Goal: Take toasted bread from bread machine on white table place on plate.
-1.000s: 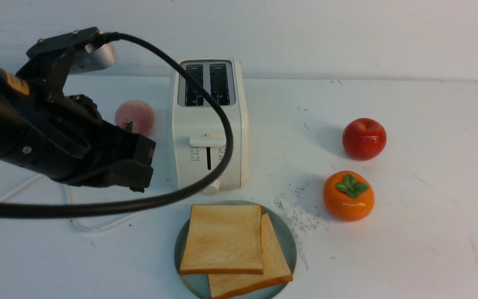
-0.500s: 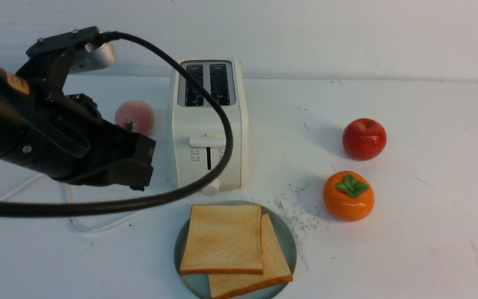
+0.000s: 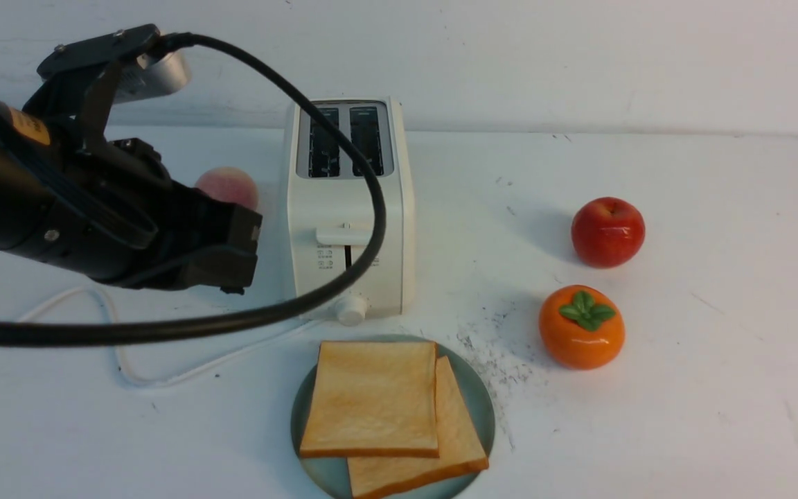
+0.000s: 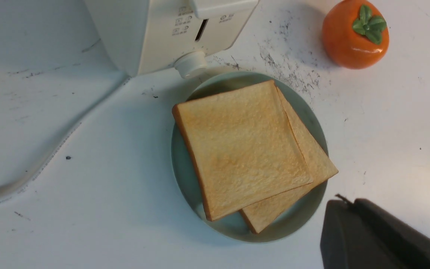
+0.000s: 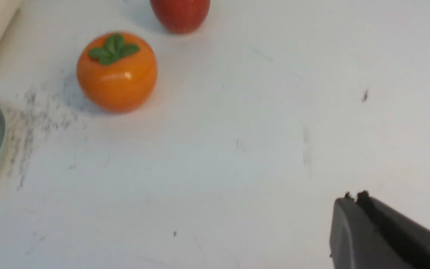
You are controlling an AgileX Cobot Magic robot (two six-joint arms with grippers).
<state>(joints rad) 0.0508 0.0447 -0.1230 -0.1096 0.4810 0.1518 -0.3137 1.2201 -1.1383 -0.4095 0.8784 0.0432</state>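
Note:
Two slices of toasted bread lie overlapping on the plate (image 3: 481, 402): the upper slice (image 3: 371, 398) partly covers the lower one (image 3: 460, 443). The plate sits on the white table (image 3: 717, 360), just in front of the bread machine (image 3: 347, 208), whose two slots show empty. My left gripper (image 3: 243, 253) hangs shut and empty to the left of the bread machine. In the left wrist view its closed tip (image 4: 343, 201) is beside the plate (image 4: 183, 175) and toast (image 4: 241, 149). My right gripper (image 5: 353, 198) is shut and empty over bare table; it is out of the front view.
An orange persimmon (image 3: 581, 327) and a red apple (image 3: 607, 231) stand to the right of the bread machine, and a peach (image 3: 229, 186) to its left, behind my left arm. The white cord (image 3: 163, 378) loops left on the table. My arm's black cable (image 3: 364, 208) crosses the bread machine's front.
My left arm has lifted slightly, and its cable now uncovers the bread machine's knob. The white cord has not shifted. My right gripper's tip has left the front view at the right edge.

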